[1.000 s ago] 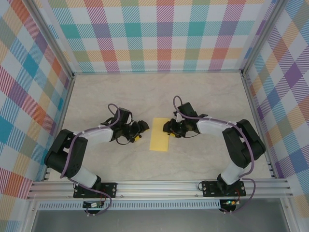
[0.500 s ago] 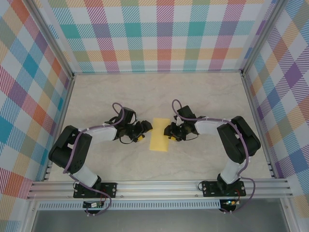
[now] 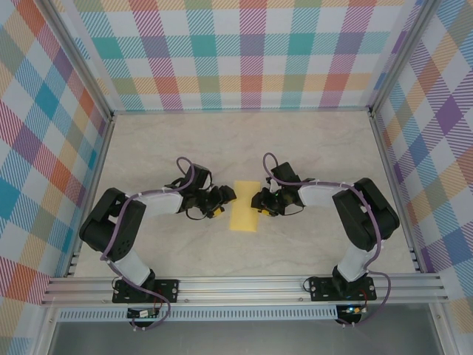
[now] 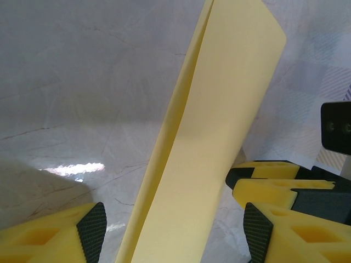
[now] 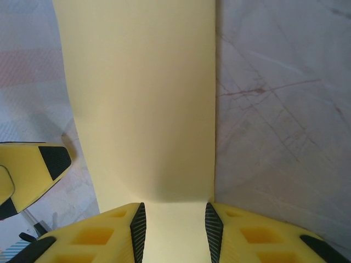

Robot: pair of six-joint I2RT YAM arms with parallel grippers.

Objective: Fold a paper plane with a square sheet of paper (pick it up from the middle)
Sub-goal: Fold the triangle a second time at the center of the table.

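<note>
Yellow square sheet of paper (image 3: 244, 206) lies half-folded, central on the tabletop (image 3: 310, 148); left gripper (image 3: 222, 200) and right gripper (image 3: 258, 200) straddle it, unclenched; pinching the crease seems next.

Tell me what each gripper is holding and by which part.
Nothing is gripped. The folded yellow paper passes between the open fingers of the left gripper and of the right gripper, but neither pair closes on it.

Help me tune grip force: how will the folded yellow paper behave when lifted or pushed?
Probably floppy: in the left wrist view the yellow paper bows and its layers gape. Likely very light, so a push may slide it across the smooth table. The fold may spring open.
</note>
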